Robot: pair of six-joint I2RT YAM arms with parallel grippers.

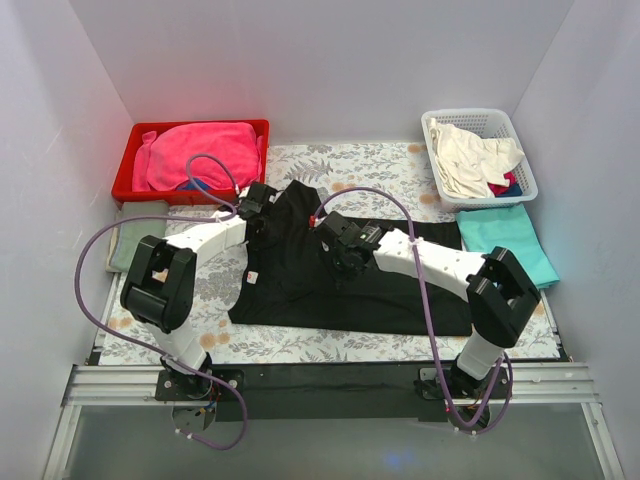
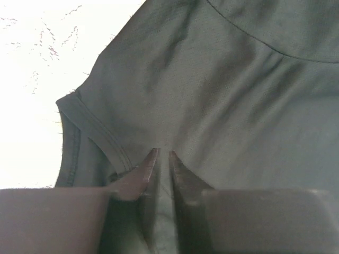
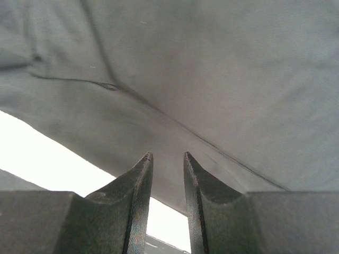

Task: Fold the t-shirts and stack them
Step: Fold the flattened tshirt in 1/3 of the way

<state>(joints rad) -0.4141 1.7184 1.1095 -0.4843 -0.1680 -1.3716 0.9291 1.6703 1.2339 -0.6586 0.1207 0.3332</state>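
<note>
The black t-shirt [image 1: 340, 300] lies partly folded on the floral cloth in the middle of the table. My left gripper [image 1: 252, 205] is at its upper left part. In the left wrist view the left gripper [image 2: 163, 152] has its jaws nearly together, empty, just above the black t-shirt [image 2: 212, 79] beside a hemmed edge. My right gripper [image 1: 333, 250] is over the shirt's middle. In the right wrist view the right gripper [image 3: 167, 154] has its jaws slightly apart and empty, close to the black t-shirt [image 3: 212, 63]. A folded teal t-shirt [image 1: 505, 240] lies at the right.
A red bin [image 1: 125, 170] with pink cloth stands at the back left. A white basket [image 1: 520, 170] with cream clothes stands at the back right. A grey-green cloth [image 1: 125, 245] lies at the left edge. White walls close in on three sides.
</note>
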